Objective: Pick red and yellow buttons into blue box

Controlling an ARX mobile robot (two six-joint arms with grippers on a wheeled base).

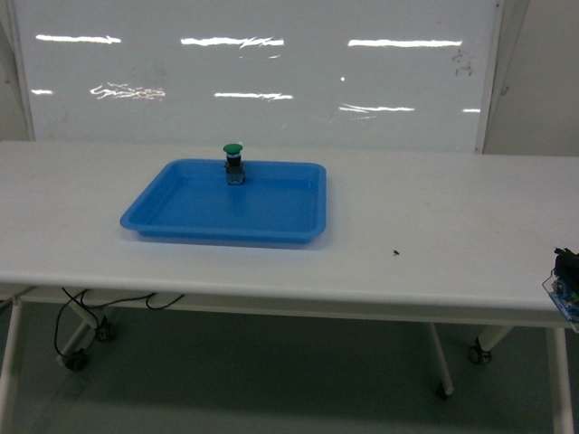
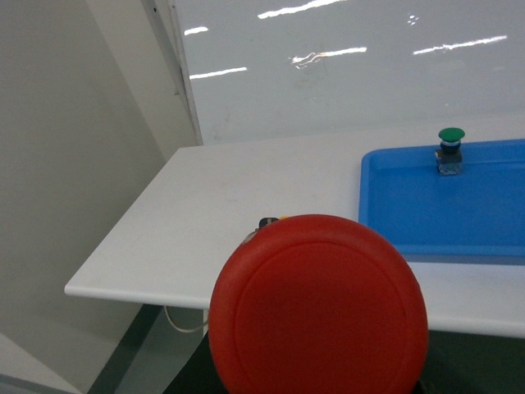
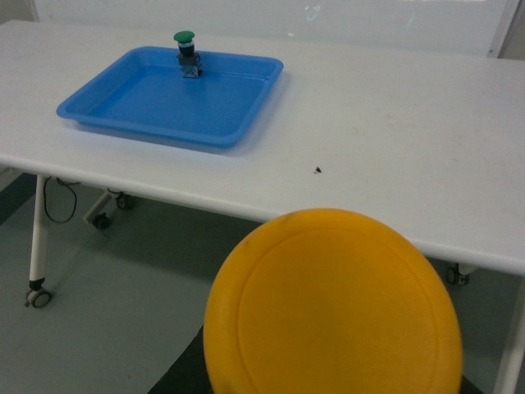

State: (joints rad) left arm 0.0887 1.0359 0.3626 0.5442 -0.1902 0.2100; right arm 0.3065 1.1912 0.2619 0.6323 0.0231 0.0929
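Note:
The red button's cap (image 2: 318,308) fills the bottom of the left wrist view, close to the camera and out past the table's near left edge. It hangs in the air, held by my left gripper, whose fingers are hidden behind it. The yellow button's cap (image 3: 332,305) fills the bottom of the right wrist view in the same way, off the table's front edge and held by my right gripper, also hidden. A small black and clear-blue part (image 1: 565,285) shows at the right edge of the head view. The blue box is out of view.
A shallow blue tray (image 1: 190,212) lies on the long white table (image 1: 434,226), with a green-capped button (image 1: 233,163) standing at its far rim. A small dark speck (image 1: 397,252) lies on the table to the tray's right. A white board stands behind, and wheeled table legs below.

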